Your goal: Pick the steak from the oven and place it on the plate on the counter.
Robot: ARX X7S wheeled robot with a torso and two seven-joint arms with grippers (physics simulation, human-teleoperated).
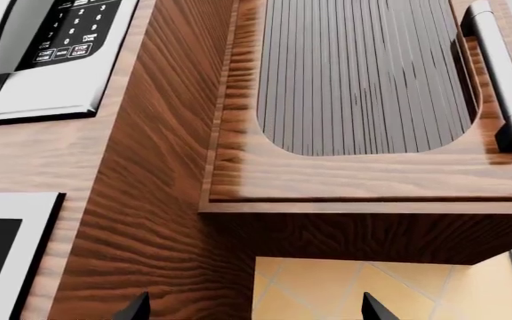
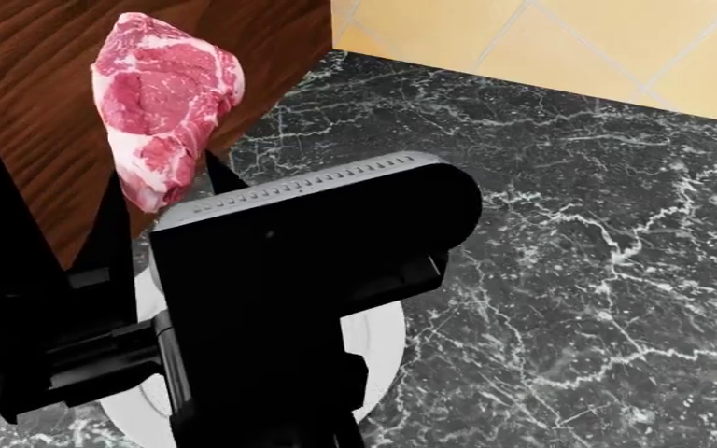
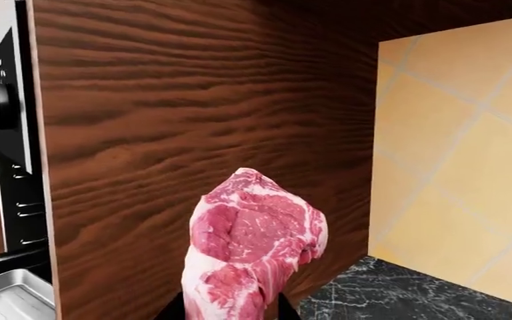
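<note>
My left gripper [image 1: 251,308] hangs idle before a wooden cabinet [image 1: 149,220], fingertips spread with nothing between them. Further right, my right gripper [image 3: 229,312] pinches the steak [image 2: 160,103] by its lower end, the slab standing upright in the air, clear of the oven [image 3: 3,193]. Beneath my arm lies the plate [image 2: 377,350] on the counter [image 2: 583,233]. I judge the carry nearly done; next I must lower over the plate's middle and let go

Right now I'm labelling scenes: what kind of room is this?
Most likely a home kitchen: a raw steak over a marble counter, an oven set into wooden cabinetry, and a microwave keypad.
</note>
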